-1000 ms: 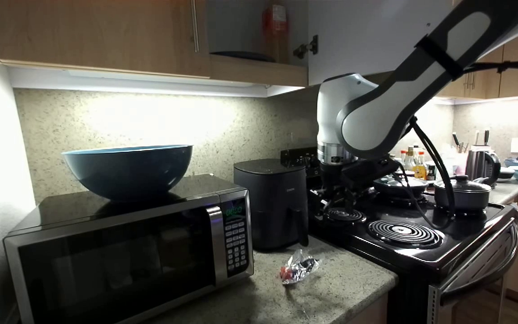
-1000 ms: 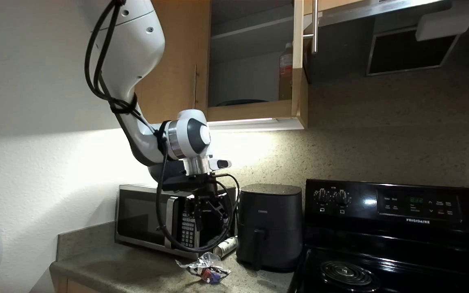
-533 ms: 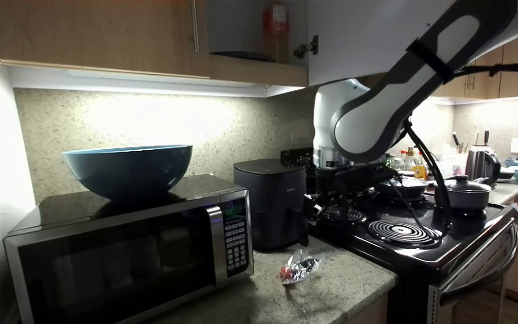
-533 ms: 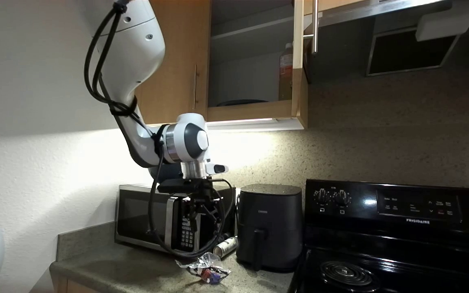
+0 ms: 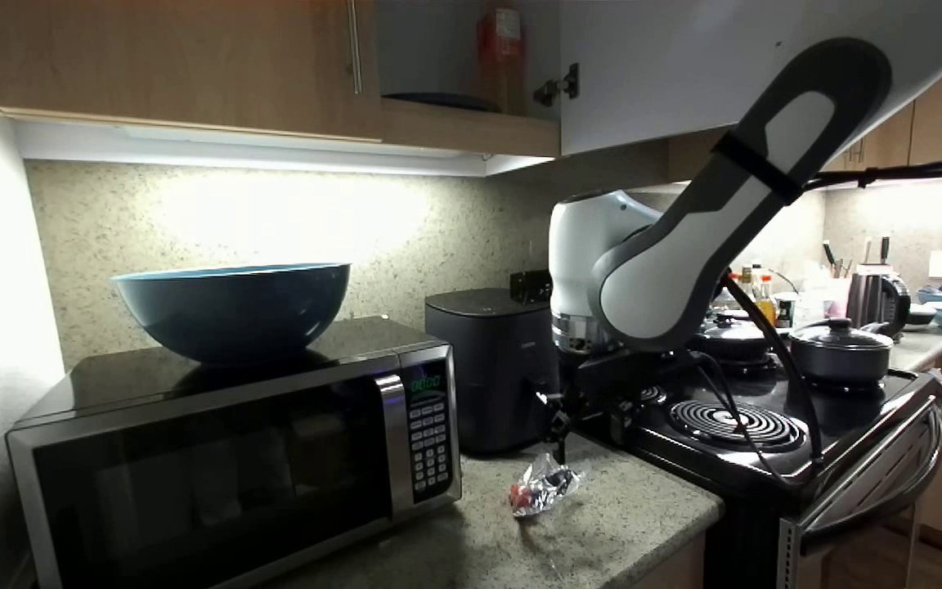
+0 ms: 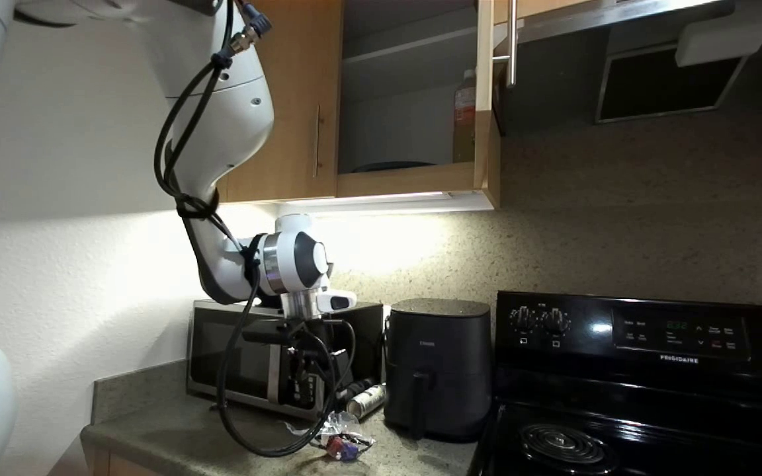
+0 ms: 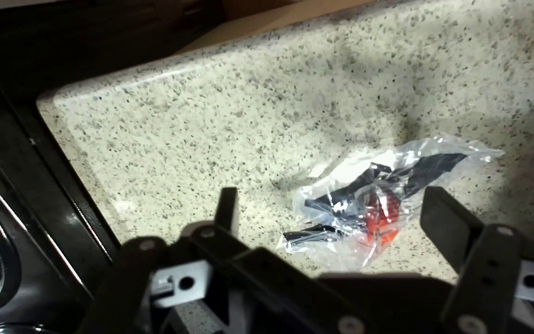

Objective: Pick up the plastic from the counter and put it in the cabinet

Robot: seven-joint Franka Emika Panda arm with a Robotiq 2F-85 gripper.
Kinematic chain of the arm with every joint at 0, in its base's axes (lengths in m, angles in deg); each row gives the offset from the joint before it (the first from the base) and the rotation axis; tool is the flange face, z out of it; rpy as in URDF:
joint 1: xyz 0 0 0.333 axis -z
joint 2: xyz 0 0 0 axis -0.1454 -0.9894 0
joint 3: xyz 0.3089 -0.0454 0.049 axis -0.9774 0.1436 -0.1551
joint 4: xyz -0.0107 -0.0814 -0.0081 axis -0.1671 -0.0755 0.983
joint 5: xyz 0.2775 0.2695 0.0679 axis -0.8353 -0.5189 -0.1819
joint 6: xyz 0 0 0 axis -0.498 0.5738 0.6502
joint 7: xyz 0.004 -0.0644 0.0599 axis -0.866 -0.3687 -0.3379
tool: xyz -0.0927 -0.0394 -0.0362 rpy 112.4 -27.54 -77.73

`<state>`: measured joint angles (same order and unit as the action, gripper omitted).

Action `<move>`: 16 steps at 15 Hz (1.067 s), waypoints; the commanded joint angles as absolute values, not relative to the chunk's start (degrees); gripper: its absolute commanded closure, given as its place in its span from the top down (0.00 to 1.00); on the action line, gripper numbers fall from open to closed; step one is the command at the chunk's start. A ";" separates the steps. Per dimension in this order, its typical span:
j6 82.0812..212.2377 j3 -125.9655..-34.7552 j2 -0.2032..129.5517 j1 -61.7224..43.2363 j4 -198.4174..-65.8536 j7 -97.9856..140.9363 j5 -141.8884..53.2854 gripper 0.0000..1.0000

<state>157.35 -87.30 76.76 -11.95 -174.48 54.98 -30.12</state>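
Downward, in the wrist view, I look past my gripper (image 7: 334,206), which is released: its two dark fingertips (image 7: 448,227) stand well apart. Through the gap I see the crumpled clear plastic wrapper (image 7: 378,204), one end reaching past the fingertip at the picture's right, with red and black patches showing in the film. It lies on the speckled stone-look counter (image 7: 193,139), which runs up to the edge of the black stove (image 7: 35,195).

In an exterior view, my fingertips hang over that counter near the black air fryer (image 5: 487,368), and one is close to the wrapper's upper edge; whether they touch, I cannot tell. On the picture's left sits the steel-and-black microwave (image 5: 226,474) with a large blue mixing bowl (image 5: 234,319) on top, and a lidded saucepan (image 5: 839,357) stands on the stove.

In an exterior view, my black cable (image 6: 274,453) loops down before the microwave and crosses part of the wrapper; my fingertips are too dark there to read. Above the counter, the light-brown wall cabinet (image 6: 407,182) stands with its door open, a red-labelled bottle (image 6: 465,112) inside at the right. A printed cylinder (image 6: 368,400) lies on its side between microwave and air fryer.
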 commanded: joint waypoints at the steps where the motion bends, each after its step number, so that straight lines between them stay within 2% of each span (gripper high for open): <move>1: 157.24 -86.60 76.61 -12.66 -174.42 55.63 -29.90 1.00; 4: 157.37 -86.66 76.24 -12.66 -174.23 56.39 -32.33 1.00; 10: 155.94 -85.05 69.31 -14.76 -170.50 75.02 -26.87 1.00; 15: 156.08 -82.90 61.33 -17.34 -162.57 77.21 -28.44 1.00; 16: 155.99 -82.05 60.24 -18.04 -161.13 78.08 -28.03 0.89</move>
<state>157.08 -84.29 63.94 -15.87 -166.00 75.12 -28.59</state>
